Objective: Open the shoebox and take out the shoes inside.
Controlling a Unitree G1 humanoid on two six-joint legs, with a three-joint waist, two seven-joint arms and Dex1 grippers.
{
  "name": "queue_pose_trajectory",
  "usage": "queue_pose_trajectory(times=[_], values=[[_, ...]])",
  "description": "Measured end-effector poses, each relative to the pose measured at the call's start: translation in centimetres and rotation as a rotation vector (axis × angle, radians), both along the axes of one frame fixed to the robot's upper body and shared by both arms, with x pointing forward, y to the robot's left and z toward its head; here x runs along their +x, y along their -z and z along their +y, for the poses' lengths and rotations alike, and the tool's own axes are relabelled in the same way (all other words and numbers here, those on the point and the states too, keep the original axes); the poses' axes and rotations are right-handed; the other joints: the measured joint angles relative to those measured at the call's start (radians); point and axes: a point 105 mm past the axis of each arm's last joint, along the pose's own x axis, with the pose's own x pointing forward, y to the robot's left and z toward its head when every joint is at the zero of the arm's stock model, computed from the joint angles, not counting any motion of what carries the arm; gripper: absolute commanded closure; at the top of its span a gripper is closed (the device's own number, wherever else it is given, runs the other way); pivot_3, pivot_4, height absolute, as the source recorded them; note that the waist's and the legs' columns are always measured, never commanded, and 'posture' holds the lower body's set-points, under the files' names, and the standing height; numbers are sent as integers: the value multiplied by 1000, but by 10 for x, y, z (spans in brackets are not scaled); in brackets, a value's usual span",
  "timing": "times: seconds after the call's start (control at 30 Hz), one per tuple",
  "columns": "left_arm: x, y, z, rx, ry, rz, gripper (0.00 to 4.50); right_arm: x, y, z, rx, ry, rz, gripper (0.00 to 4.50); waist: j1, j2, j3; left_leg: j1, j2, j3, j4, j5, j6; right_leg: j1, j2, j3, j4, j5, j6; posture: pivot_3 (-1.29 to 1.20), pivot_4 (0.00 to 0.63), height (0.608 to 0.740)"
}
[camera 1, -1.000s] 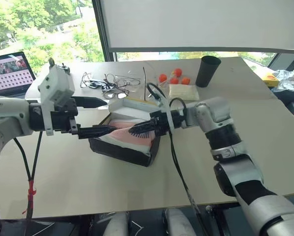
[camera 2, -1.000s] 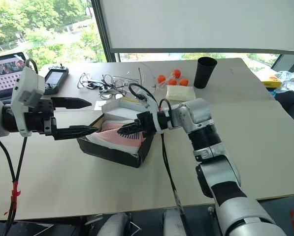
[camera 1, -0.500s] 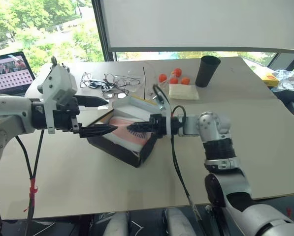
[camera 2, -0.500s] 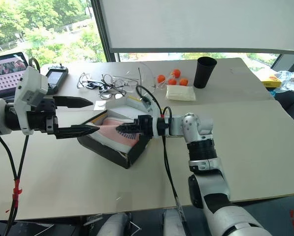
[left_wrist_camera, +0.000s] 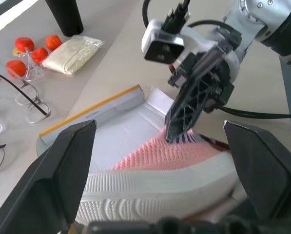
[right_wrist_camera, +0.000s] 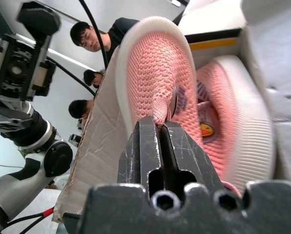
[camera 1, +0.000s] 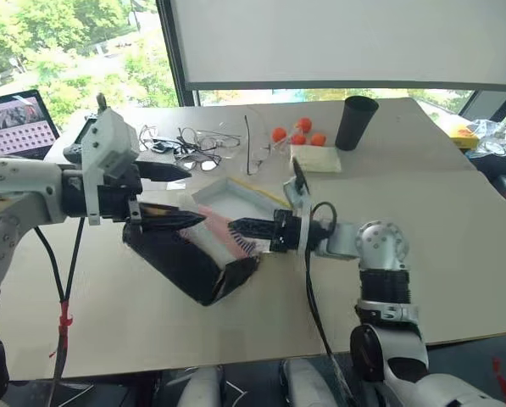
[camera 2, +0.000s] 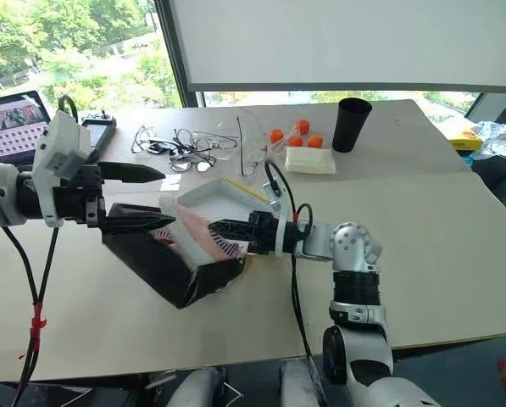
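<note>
The shoebox (camera 1: pixel 180 259) is tipped up on the table, its black side facing me. Its lid (camera 1: pixel 236 197) hangs open and shows its white inside. Pink shoes with white soles lie in the box. My right gripper (camera 1: pixel 236 226) points across at the box and is shut on the knit collar of one shoe (right_wrist_camera: pixel 155 78). The second shoe (right_wrist_camera: pixel 233 122) sits beside it and shows a yellow badge. My left gripper (camera 1: pixel 191 195) stands open at the box's raised end, its lower finger at the rim. Between its fingers I see the shoe's white sole (left_wrist_camera: pixel 150 195).
Behind the box lie glasses and cables (camera 1: pixel 189 144), orange balls (camera 1: pixel 297 134), a pale packet (camera 1: pixel 315 158) and a black cup (camera 1: pixel 356 123). A laptop (camera 1: pixel 15 125) stands at the far left. People (right_wrist_camera: pixel 94 39) stand beyond the table.
The box has tipped from lying flat to standing steeply on edge. My right gripper has drawn back to the right with the shoe's collar in it. My left gripper has stayed put.
</note>
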Motion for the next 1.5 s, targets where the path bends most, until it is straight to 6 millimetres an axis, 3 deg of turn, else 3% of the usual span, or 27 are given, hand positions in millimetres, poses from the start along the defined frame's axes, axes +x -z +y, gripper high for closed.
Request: queue_pose_trajectory(times=[0.27,0.57,0.73,0.9,1.03,1.23,1.4,1.5], values=[[1,1,0,15,3,1,0,-26,13,22,-91,-120,-39,4488,-5,0,0,0,0,0,0,-1,1,0,0,1,0,0,-1,0,150,740],[12,26,23,133,-129,70,0,-32,14,26,-166,-158,-87,4488,-4,0,0,0,0,1,0,-1,0,-1,0,1,0,0,1,0,150,740],[8,34,33,190,-145,101,0,-25,28,29,-348,-141,-110,4488,-3,-1,0,0,0,0,0,-1,0,-1,0,1,0,-2,2,0,150,740],[-5,49,51,282,-182,173,0,-8,33,33,-388,-79,-93,4488,-9,-2,-1,4,1,2,0,-1,0,1,1,2,1,-2,3,0,150,740],[-15,46,55,310,-185,183,0,5,35,32,-385,-21,-60,4488,-11,-2,-1,8,8,4,0,-1,0,3,8,5,0,-3,2,0,150,740],[-37,70,57,382,-145,298,0,13,31,36,-342,-3,-8,4488,-8,-2,-1,11,19,6,-3,-1,0,3,19,6,1,-3,-6,0,150,740],[-44,81,56,399,-131,342,0,22,14,38,-240,42,49,4488,-7,-2,-1,8,26,6,-3,-1,0,-1,26,6,0,0,-13,0,150,740],[-46,84,54,408,-120,347,0,36,-14,30,-103,93,80,4488,-5,-1,0,3,28,6,-4,-1,0,-6,28,5,0,1,-14,0,150,740]])
